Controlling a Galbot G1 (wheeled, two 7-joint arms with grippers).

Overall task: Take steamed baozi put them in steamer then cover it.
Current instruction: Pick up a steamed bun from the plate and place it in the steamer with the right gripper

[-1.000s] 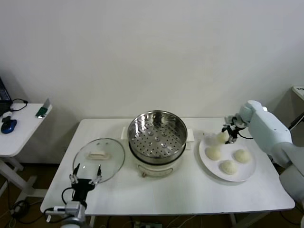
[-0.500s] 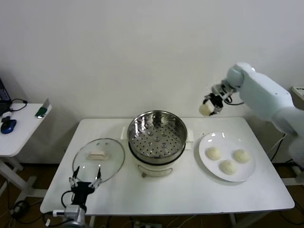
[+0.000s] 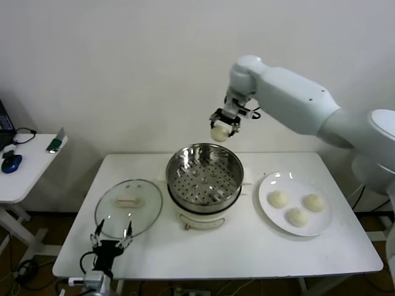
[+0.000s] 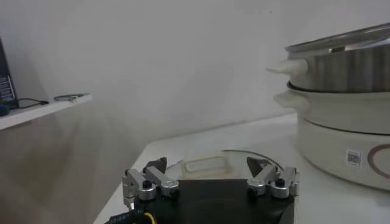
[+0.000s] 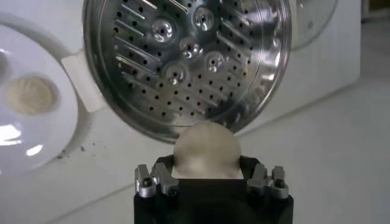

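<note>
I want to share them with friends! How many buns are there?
4. Three baozi sit on the white plate. The fourth baozi is in the right gripper, above the steamer. None seem hidden.

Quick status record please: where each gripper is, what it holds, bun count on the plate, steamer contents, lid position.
right gripper: above the steamer's far rim, closed on a baozi
left gripper: open, parked at the table's near edge by the lid
plate: three baozi
steamer: empty, uncovered
glass lid: flat on the table, to the robot's left of the steamer
</note>
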